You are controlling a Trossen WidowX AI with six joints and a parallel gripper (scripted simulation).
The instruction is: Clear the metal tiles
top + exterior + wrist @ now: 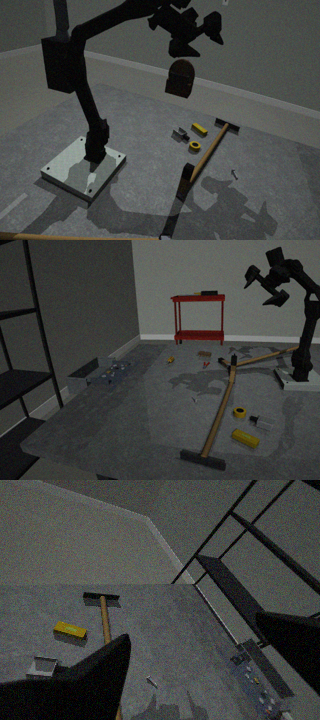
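Note:
My gripper (pixel 211 49) (pixel 254 296) (pixel 191 629) is open and empty, high above the table. A long tool with a wooden handle (pixel 210 152) (pixel 219 415) (pixel 105 620) and a wide black blade lies on the table; its dark upright grip block is at the other end. A second wooden handle (pixel 77 237) (pixel 268 355) lies near that grip; which tool is the scraper is not certain. Several small pale and orange tiles (pixel 122 367) (pixel 256 680) lie on the bluish steel plate (pixel 118 378). The grey catch box (pixel 77 385) stands at its far end.
A yellow block (pixel 199 129) (pixel 245 438) (pixel 70 630), a tape roll (pixel 194 149) (pixel 239 416) and a metal bracket (pixel 264 423) lie beside the handle. A small bolt (pixel 234 174), red pliers (pixel 206 364) and a brown block (pixel 204 353) lie around. A black shelf (pixel 25 376) stands left.

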